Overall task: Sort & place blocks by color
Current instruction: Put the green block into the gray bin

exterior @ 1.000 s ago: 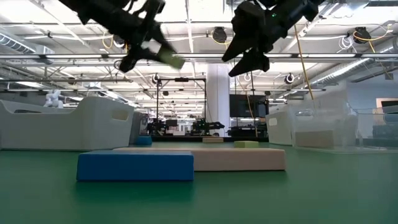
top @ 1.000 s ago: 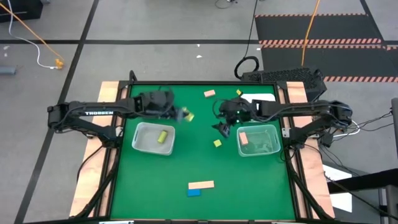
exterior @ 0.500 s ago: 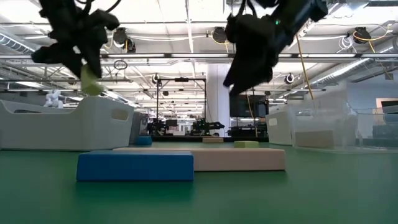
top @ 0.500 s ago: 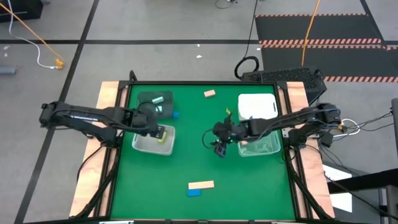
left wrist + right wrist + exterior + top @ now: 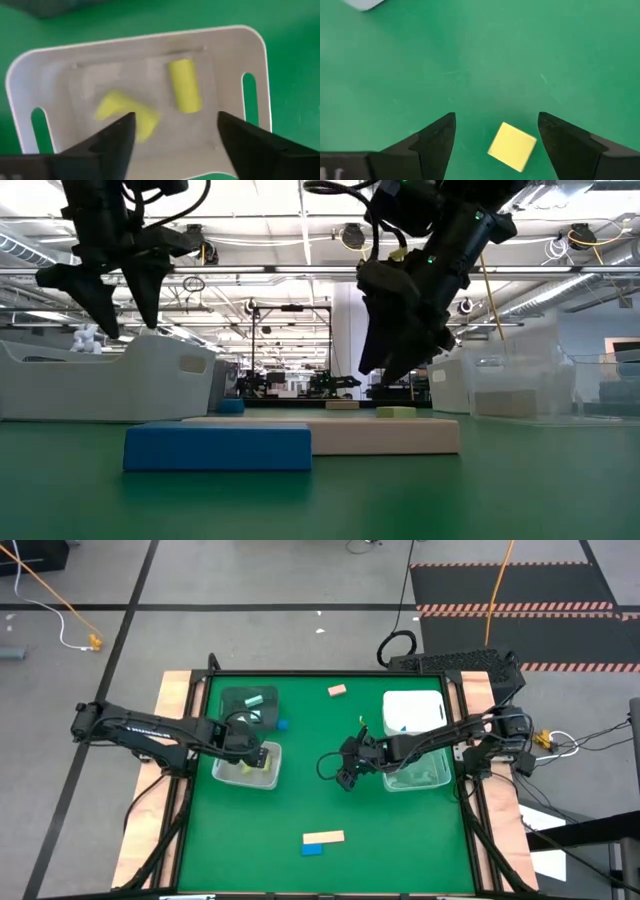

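My left gripper (image 5: 252, 753) (image 5: 172, 135) hangs open over the left clear bin (image 5: 225, 776) (image 5: 257, 55). Two yellow-green blocks are in that bin: a short bar (image 5: 184, 85) lying flat and a blurred one (image 5: 125, 112). My right gripper (image 5: 345, 774) (image 5: 495, 142) is open and points down at the green table. A yellow-green cube (image 5: 512, 146) lies flat on the mat between its fingertips, touching neither. A tan bar (image 5: 323, 837) and a blue block (image 5: 312, 849) lie near the table's near edge.
A dark grey bin (image 5: 250, 702) holds a mint block, with a blue block (image 5: 283, 724) beside it. A tan block (image 5: 337, 690) lies by the far edge. The white bin (image 5: 413, 710) and the right clear bin (image 5: 418, 772) stand on the right.
My left gripper carried a yellow-green block from beside the dark grey bin toward the near edge, over the left clear bin, then opened and let it drop inside. My right gripper moved toward the near-left and down over the yellow-green cube.
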You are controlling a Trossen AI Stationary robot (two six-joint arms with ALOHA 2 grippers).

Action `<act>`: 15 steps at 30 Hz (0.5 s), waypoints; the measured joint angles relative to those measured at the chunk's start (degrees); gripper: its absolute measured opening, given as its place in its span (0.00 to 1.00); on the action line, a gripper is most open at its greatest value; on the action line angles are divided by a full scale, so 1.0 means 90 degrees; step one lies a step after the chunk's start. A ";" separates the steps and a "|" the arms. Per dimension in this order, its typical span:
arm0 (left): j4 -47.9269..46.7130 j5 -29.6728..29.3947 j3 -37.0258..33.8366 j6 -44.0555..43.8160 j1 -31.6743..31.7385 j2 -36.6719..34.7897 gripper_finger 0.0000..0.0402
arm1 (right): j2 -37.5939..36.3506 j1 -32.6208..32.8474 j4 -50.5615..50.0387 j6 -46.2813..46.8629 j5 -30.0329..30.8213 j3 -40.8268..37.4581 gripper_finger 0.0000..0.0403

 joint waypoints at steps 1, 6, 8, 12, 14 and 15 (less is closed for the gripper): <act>0.0000 0.0061 0.0000 -0.0048 0.0000 0.0000 0.74 | 0.0018 0.0000 -0.0003 0.0192 0.0022 0.0000 0.70; 0.0004 0.0220 0.0000 -0.0398 0.0000 -0.0037 0.89 | 0.0035 0.0000 -0.0079 0.0740 0.0430 0.0000 0.72; 0.0014 0.0243 0.0000 -0.0445 0.0000 -0.0042 0.90 | 0.0035 0.0000 -0.0189 0.0833 0.0514 0.0000 0.71; 0.0113 0.0275 0.0000 -0.0478 0.0000 -0.0093 0.91 | 0.0035 0.0000 -0.0435 0.1019 0.0482 0.0000 0.71; 0.0290 0.0290 0.0000 -0.0478 0.0000 -0.0104 0.91 | 0.0035 0.0019 -0.0527 0.1061 0.0480 0.0000 0.70; 0.0356 0.0293 0.0000 -0.0473 0.0000 -0.0121 0.91 | 0.0035 0.0019 -0.0533 0.1066 0.0479 0.0000 0.70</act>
